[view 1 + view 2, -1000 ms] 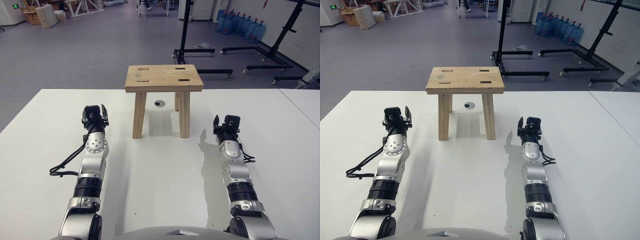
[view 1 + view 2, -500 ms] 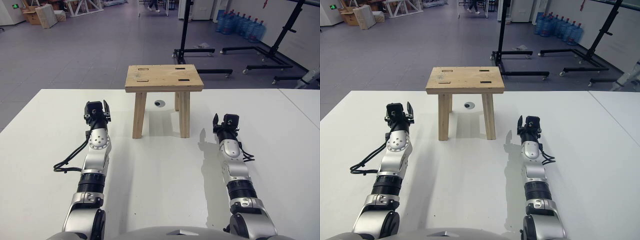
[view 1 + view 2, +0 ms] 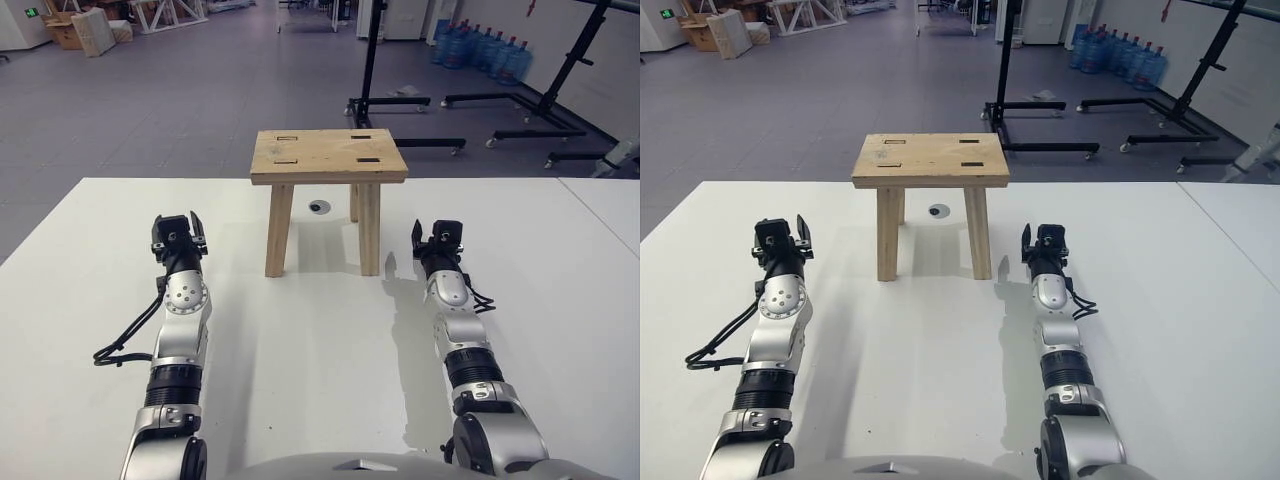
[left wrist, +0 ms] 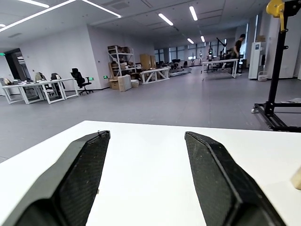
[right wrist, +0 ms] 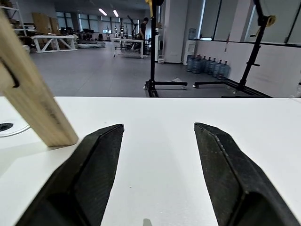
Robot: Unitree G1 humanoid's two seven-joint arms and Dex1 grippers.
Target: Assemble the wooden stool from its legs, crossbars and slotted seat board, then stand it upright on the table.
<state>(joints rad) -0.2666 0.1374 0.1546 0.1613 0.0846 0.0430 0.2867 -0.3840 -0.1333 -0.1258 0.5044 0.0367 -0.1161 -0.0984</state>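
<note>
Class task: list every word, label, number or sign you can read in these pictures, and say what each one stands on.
No text can be read in any view.
Green sign on the far wall: too small to read.
Water bottles: any label is too small to read.
Wooden stool and table: no print shows on them.

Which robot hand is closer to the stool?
The right gripper: it sits just beside a front leg of the stool, while the left gripper sits farther off.

Stool stands upright on the white table.
</note>
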